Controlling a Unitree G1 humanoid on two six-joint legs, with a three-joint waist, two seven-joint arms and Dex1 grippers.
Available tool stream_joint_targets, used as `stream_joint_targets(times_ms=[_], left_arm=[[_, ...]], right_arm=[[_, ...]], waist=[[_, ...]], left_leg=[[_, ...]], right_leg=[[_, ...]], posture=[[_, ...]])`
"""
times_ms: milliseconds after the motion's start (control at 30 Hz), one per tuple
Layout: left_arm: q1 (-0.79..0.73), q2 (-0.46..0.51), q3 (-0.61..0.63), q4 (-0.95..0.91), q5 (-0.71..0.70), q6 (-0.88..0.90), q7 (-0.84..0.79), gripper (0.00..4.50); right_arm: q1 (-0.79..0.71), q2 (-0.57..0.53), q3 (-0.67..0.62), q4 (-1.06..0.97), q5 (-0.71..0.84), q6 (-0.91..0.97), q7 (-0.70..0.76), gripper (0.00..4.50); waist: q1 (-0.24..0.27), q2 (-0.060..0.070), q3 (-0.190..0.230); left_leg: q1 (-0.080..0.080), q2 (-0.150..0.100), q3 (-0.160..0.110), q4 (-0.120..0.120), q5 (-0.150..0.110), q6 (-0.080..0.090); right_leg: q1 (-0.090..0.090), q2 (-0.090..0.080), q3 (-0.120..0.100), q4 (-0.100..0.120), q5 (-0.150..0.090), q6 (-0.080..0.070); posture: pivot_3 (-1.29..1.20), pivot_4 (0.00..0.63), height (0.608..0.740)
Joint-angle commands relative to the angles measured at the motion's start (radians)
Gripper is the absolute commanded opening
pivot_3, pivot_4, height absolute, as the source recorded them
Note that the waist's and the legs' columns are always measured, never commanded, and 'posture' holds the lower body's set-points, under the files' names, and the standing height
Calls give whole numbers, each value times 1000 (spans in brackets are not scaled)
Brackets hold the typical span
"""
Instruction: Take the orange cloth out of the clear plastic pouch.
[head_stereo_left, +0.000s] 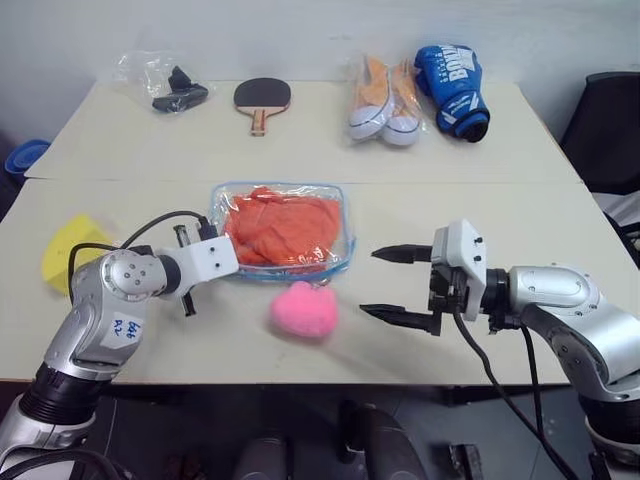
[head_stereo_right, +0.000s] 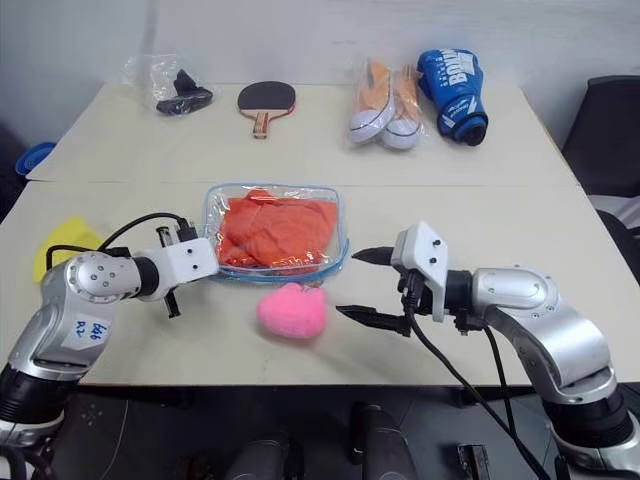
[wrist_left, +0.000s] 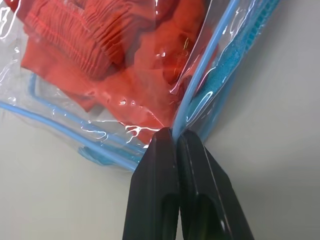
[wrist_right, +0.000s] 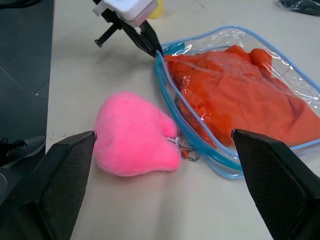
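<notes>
The clear plastic pouch with light blue edging lies flat at the middle of the near table. The wrinkled orange cloth is inside it. My left gripper is shut on the pouch's blue-edged seam at its left near corner, and it is also seen from across the table. My right gripper stands open to the right of the pouch, its fingers pointing left. Nothing is between them. A pink plush heart lies just beyond its fingertips.
A yellow sponge lies at the left edge. On the far table are a wrinkly bag with black items, a table-tennis paddle, bagged sneakers and a blue boxing glove.
</notes>
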Motion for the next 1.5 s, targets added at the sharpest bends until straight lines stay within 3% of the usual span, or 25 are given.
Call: stream_joint_targets(times_ms=[33, 200, 300, 533, 667, 767, 933, 1100, 1200, 1367, 1500], left_arm=[[-1, 35, 36, 67, -11, -83, 36, 28], [19, 47, 63, 88, -53, -127, 36, 28], [38, 39, 80, 54, -84, -103, 26, 591], [58, 74, 161, 1, -136, -99, 22, 2682], [69, 88, 340, -102, -497, -30, -232, 2682], [72, 114, 325, -145, -644, -11, -364, 2682], [-64, 52, 33, -80, -551, -169, -414, 2682], [-209, -110, -194, 79, -429, -339, -411, 2682], [-252, -173, -258, 156, -385, -413, -410, 2682], [-277, -195, -298, 237, -354, -496, -432, 2682], [-272, -186, -278, 261, -379, -519, -461, 1886]], right_arm=[[-20, -8, 0, -4, 5, -23, 20, 4500], [-27, -8, 3, 1, 4, -23, 26, 4500], [-24, -10, 0, 0, 4, -22, 27, 4500], [-14, -18, -10, -1, 4, -24, 33, 4500], [-3, -38, -28, 12, 0, -31, 46, 4500], [-1, -59, -28, 31, -9, -45, 59, 4500], [-5, -77, -30, 47, -18, -54, 65, 4500], [25, -82, -50, -1, -1, -28, 35, 4500], [61, -87, -68, -42, 10, -10, 12, 4500], [87, -88, -87, -74, 21, 9, -22, 4500], [83, -82, -78, -74, 16, 9, -36, 4500]], waist=[[1, 0, 0], [2, 0, 0], [1, 0, 0], [2, 0, 0], [3, 0, 0], [2, 0, 0], [21, 0, 0], [28, 0, 0], [24, 0, 0], [26, 0, 0], [26, 0, 0]], left_leg=[[0, 0, 0, 0, 0, 0], [0, 0, 0, 0, 0, 0], [0, 0, 0, 0, 0, 0], [0, 0, 0, 0, 0, 0], [1, 0, -1, 0, 0, 0], [2, 0, -1, 0, 0, 0], [1, -1, -1, 1, 0, -1], [-1, -2, 1, 1, 0, -1], [-2, -1, 1, 1, 0, -1], [-1, -1, 1, 3, 0, 0], [0, -1, 1, 3, 0, 1]], right_leg=[[0, 0, 0, 1, 0, 0], [0, -1, -1, 3, 0, 0], [-1, -1, -1, 3, 0, 0], [-1, -1, -1, 3, 0, 0], [-1, -1, -2, 2, 0, 0], [-1, -1, -2, 1, 0, 0], [1, -1, -2, -2, 0, 0], [2, 0, -1, 0, 0, 1], [0, 1, -1, 1, 1, 1], [1, 0, -1, -2, 1, 1], [3, 0, 0, -2, 1, 1]], posture=[[0, 150, 740], [0, 150, 740], [0, 150, 740], [0, 150, 740], [0, 150, 740], [0, 150, 740], [0, 150, 740], [0, 150, 740], [0, 150, 740], [0, 150, 740], [0, 150, 740]])
